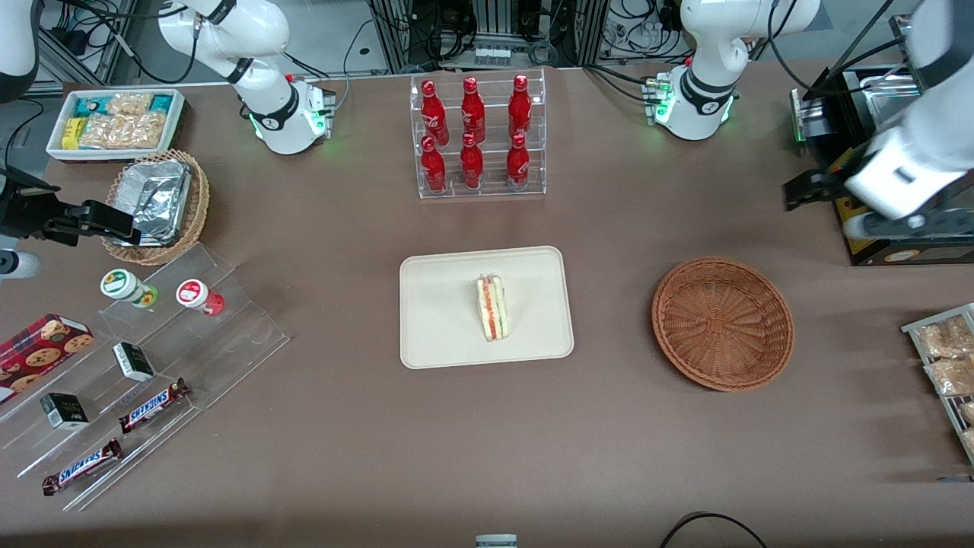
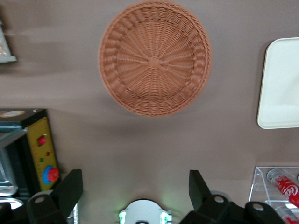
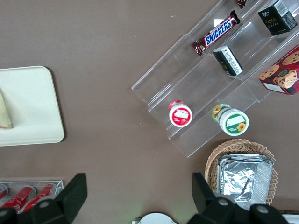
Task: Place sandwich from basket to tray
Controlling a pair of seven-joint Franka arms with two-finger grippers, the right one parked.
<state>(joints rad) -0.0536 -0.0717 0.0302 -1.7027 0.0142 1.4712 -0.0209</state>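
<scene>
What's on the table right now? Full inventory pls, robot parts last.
sandwich: 1, pale bread with red and green filling, on the tray
tray: 1, cream, mid-table
basket: 1, reddish-brown wicker, nothing in it, beside the tray toward the working arm's end
cola bottles: 6, red, in a clear rack farther from the front camera than the tray
foil basket: 1, light wicker with silver foil, toward the parked arm's end
snack bin: 1, white, farther from the front camera than the foil basket
clear stepped shelf: 1, holds 2 cups, 2 dark boxes, 2 Snickers bars
cookie box: 1, red, beside the shelf
gripper: 1, black fingers, open, raised above the table beside the basket
</scene>
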